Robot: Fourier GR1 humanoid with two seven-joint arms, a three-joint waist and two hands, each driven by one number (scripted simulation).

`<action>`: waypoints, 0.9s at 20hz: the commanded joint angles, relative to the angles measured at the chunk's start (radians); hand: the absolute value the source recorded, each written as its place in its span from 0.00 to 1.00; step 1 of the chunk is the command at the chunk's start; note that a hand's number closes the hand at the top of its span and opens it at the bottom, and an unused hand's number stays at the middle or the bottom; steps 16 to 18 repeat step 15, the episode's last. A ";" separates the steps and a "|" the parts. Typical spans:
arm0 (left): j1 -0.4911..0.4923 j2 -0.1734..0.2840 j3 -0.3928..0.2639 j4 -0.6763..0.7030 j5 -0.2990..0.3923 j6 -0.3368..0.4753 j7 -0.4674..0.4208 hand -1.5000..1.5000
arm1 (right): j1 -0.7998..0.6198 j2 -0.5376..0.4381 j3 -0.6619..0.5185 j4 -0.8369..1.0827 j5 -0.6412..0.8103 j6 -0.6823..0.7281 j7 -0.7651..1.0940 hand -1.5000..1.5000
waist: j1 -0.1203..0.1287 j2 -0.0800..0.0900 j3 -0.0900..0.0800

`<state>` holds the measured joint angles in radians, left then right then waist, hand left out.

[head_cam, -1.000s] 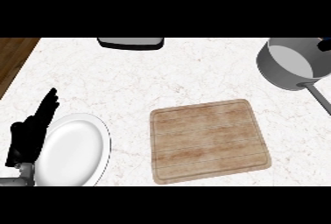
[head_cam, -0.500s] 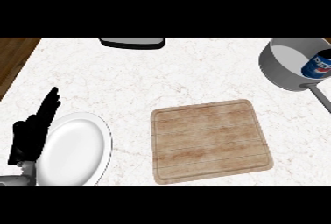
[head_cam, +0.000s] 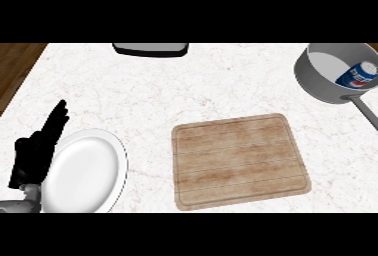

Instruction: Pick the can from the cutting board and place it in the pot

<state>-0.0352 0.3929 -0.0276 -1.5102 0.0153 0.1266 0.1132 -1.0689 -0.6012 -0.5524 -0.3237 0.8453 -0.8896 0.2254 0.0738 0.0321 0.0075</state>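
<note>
White marble counter runs across the scene, wood floor at its far left. At the near left the left hand (head_cam: 37, 150) rests with fingers straight beside a white plate (head_cam: 83, 172). The cutting board (head_cam: 238, 161) lies bare. At the far right the can (head_cam: 359, 75), already in view earlier, now lies tilted inside the pot (head_cam: 319, 75): placement looks done. No right hand shows.

White marble-patterned counter (head_cam: 184, 85), faint reddish veining. White plate (head_cam: 83, 172) at lower left, lying on the counter. Dark object with a grey face (head_cam: 150, 48) at the far edge, cut off; identity unclear. Brown wood surface (head_cam: 16, 65) beyond the counter's left edge.
</note>
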 commanded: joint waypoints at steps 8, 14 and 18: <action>0.026 -0.012 0.032 -0.005 -0.009 0.013 0.039 0.50 | 0.095 0.090 -0.174 -0.120 -0.321 0.078 -0.360 0.00 | -0.053 -0.024 -0.005; 0.062 -0.024 0.060 -0.019 -0.023 0.007 0.015 0.50 | 0.210 0.175 -0.165 -0.275 -0.431 0.102 -0.411 0.00 | -0.072 -0.033 -0.007; 0.070 0.014 0.084 -0.028 0.000 -0.024 0.024 0.50 | 0.270 0.182 -0.137 -0.367 -0.422 0.178 -0.367 0.00 | -0.097 -0.044 -0.008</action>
